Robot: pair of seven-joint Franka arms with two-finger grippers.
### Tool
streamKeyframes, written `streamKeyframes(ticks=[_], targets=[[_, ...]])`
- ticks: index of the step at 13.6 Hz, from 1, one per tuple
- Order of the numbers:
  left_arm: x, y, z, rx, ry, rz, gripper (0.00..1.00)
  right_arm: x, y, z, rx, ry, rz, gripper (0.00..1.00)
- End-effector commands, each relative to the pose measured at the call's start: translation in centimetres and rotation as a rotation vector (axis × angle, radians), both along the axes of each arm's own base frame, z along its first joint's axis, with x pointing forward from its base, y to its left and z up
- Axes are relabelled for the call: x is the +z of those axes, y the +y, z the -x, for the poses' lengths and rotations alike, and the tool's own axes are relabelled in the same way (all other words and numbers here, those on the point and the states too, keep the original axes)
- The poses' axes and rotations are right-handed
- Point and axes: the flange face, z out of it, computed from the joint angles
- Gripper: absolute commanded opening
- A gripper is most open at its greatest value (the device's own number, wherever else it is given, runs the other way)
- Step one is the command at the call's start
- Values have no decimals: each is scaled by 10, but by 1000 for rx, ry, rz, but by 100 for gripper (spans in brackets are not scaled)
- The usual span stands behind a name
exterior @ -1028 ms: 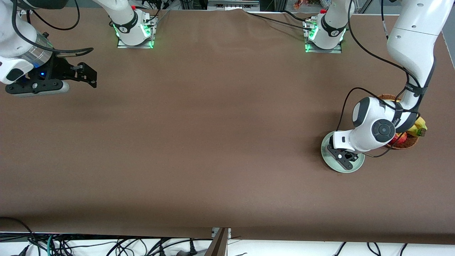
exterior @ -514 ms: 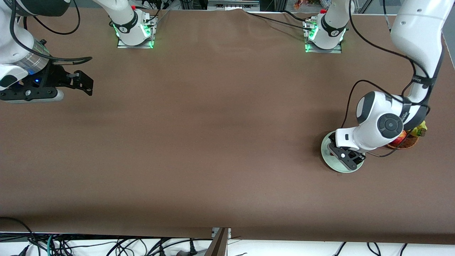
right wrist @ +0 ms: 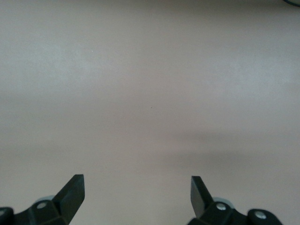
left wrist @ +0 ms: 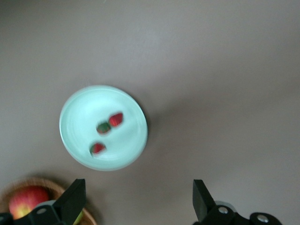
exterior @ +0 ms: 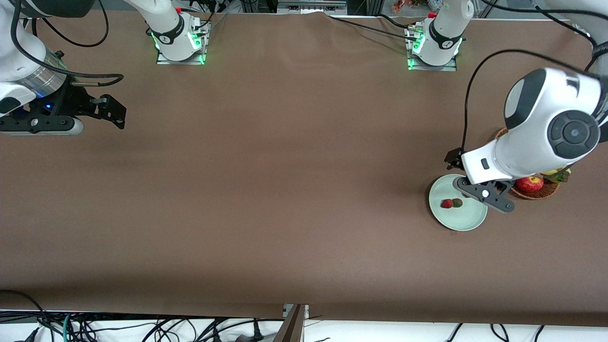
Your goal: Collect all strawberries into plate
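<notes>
The pale mint-green plate [exterior: 468,219] lies toward the left arm's end of the table, beside the wicker basket. Two strawberries [exterior: 446,203] [exterior: 457,203] show on it in the front view. The left wrist view shows the plate [left wrist: 77,105] holding three strawberries [left wrist: 116,119] [left wrist: 103,127] [left wrist: 97,148]. My left gripper [exterior: 482,192] [left wrist: 137,190] is open and empty, up in the air over the plate's edge nearest the basket. My right gripper [exterior: 115,110] [right wrist: 137,187] is open and empty, waiting over bare table at the right arm's end.
The brown wicker basket [exterior: 541,194] [left wrist: 49,183] holds a red apple [exterior: 529,184] [left wrist: 26,202] and a bunch of bananas. The left arm's big wrist joint [exterior: 551,128] hangs over the basket. Brown cloth covers the table.
My left gripper has risen off the plate and drifted toward the basket, uncovering the strawberries on the plate. The right arm has barely moved.
</notes>
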Motion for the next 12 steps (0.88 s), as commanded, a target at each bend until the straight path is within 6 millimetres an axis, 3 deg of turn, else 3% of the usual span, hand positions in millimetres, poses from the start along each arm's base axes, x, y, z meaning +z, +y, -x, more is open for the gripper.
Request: streamKeyframes(ticks=[1, 3, 5, 7, 12], targets=[[58, -9, 15, 136, -25, -19, 100, 2, 4, -5, -9, -17, -9, 99], [95, 19, 26, 203, -92, -61, 100, 4, 14, -5, 7, -32, -12, 99], [115, 54, 37, 295, -119, -27, 100, 6, 18, -5, 15, -35, -11, 100], [103, 85, 56, 384, -92, 25, 100, 7, 18, -4, 15, -35, -13, 100], [97, 85, 90, 515, -176, 11, 100, 6, 18, -4, 15, -34, -11, 99]])
